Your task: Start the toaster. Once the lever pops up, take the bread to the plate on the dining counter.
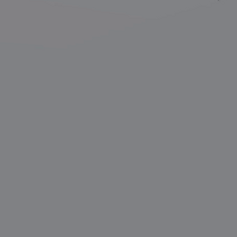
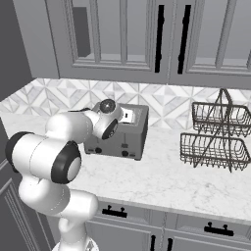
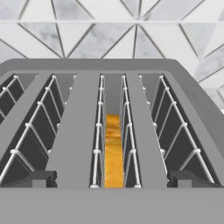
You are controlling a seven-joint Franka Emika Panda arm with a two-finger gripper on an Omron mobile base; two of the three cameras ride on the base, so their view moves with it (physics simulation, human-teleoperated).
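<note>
A grey toaster stands on the white marble-look worktop against the tiled wall. My hand hovers just above its top, looking down along the slots. In the hand view the toaster shows several wire-lined slots. The bread sits low in the narrow middle slot, its tan top edge showing between the wires. My gripper is open wide, with one dark fingertip at the left and the other at the right, straddling the middle slots. Nothing is between them. The plate and the dining counter are out of view.
A two-tier dark wire basket rack stands to the right of the toaster. Grey wall cabinets with black handles hang above. Grey drawer fronts run below the worktop edge. My white arm crosses in front of the toaster's left side.
</note>
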